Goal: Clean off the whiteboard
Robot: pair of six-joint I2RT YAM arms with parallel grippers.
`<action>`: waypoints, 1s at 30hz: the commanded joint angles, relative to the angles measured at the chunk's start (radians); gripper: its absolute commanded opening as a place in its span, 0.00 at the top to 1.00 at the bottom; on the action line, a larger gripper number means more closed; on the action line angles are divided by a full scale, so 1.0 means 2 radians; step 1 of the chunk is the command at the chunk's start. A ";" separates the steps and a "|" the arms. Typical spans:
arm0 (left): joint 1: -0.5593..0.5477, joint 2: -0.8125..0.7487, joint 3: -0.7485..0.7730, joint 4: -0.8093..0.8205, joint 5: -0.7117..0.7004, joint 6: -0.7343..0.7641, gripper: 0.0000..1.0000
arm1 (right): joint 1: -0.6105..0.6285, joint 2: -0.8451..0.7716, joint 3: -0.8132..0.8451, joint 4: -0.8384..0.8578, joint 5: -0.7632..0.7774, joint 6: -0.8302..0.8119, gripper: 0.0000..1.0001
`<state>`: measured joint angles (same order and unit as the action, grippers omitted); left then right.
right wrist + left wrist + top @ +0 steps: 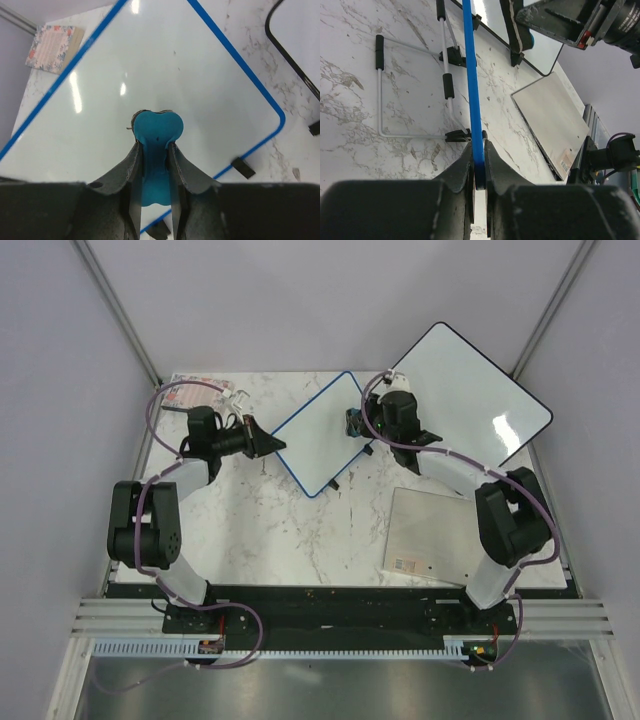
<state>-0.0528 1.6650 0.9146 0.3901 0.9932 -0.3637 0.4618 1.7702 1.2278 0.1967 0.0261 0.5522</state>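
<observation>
Left fingers (461,167) pinch the thin blue edge of the whiteboard (472,75), steadying it. The right fingers (131,167) are closed on a teal eraser (157,131), its rounded head at the board's white face; whether it touches is hard to tell. The board sits upper middle in the top view, turned cornerwise on the marble tabletop (250,530), between a floral card (195,392) at upper left and a larger black-framed board (470,390) at upper right. No scribbles show in the right wrist view (only a faint speck near the top and a small dark mark just left of the eraser's head), so the wiping looks all but done. The patch under the eraser is hidden and may need a last pass.
</observation>
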 commanded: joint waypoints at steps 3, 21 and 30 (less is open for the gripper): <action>-0.002 -0.026 -0.002 0.022 0.008 -0.009 0.98 | -0.004 -0.068 -0.084 -0.025 0.004 -0.019 1.00; -0.008 -0.036 0.004 -0.019 -0.023 0.007 0.93 | 0.018 -0.118 -0.184 -0.137 -0.041 -0.014 0.67; -0.008 -0.043 0.007 -0.035 -0.033 0.018 0.72 | 0.031 -0.105 -0.177 -0.134 -0.028 -0.011 0.40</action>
<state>-0.0635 1.6257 0.9092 0.3222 0.9207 -0.3725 0.5201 1.5543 0.8566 -0.0849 -0.0372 0.5266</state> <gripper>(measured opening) 0.252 0.590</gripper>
